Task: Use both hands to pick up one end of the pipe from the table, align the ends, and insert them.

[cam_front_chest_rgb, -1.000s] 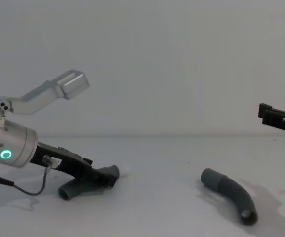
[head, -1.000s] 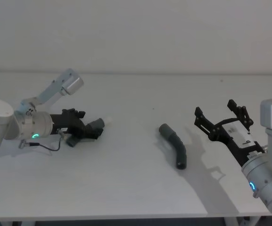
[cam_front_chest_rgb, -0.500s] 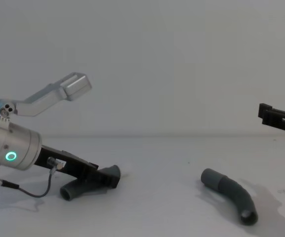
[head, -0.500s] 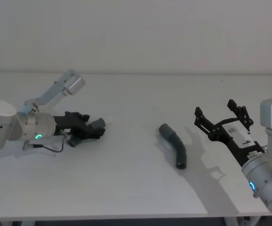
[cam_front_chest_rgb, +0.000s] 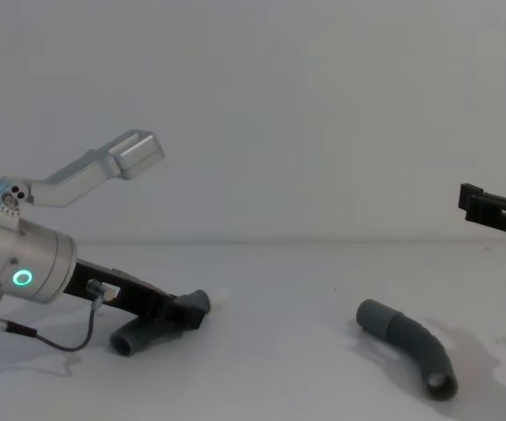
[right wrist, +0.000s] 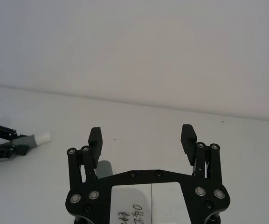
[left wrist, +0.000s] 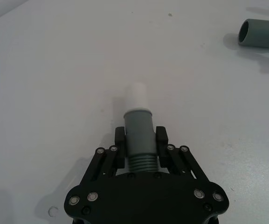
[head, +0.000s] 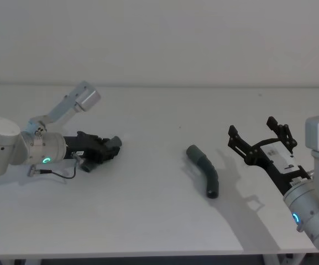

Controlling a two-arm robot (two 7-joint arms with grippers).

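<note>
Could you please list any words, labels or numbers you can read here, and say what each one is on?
Handwritten marks on the white label on the open right end effector, at the table's right side: sideways, too unclear to read.
No other text: none on the left end effector, the pipe piece it grips at the left, or the other pipe piece.

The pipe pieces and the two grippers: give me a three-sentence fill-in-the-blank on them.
The left gripper is shut on the pipe piece whose tip is ____.
The right gripper holds nothing and is ____.
The other pipe piece lies on the table, nearer the ____ gripper.
Missing words: white; open; right.
</note>
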